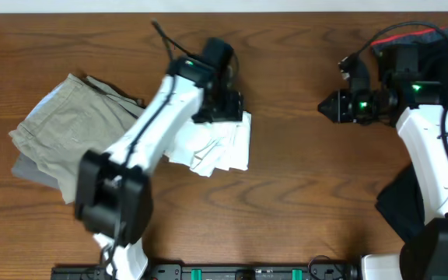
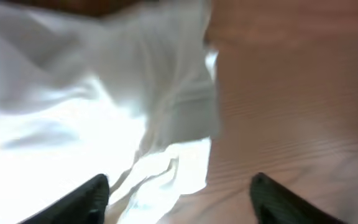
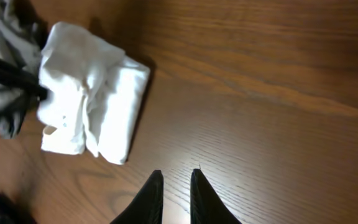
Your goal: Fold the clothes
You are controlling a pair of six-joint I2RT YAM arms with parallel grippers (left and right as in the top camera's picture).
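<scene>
Two hands, one close: the left hand (image 2: 179, 208), spread wide, hangs right over the bunched white shirt (image 1: 218, 148) on the counter (image 1: 302, 198). The right hand (image 3: 176, 193), nearly closed on nothing, sits well apart.

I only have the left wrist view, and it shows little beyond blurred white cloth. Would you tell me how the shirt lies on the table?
Observer: The white T-shirt lies as a small, rumpled bundle near the middle of the table, with the left tool open at its far edge.
Operator: Thank you. Is the other arm anywhere near it?
Observer: No. The right tool hovers over bare wood well to the right of the bundle, its fingers close together and holding nothing.
</scene>
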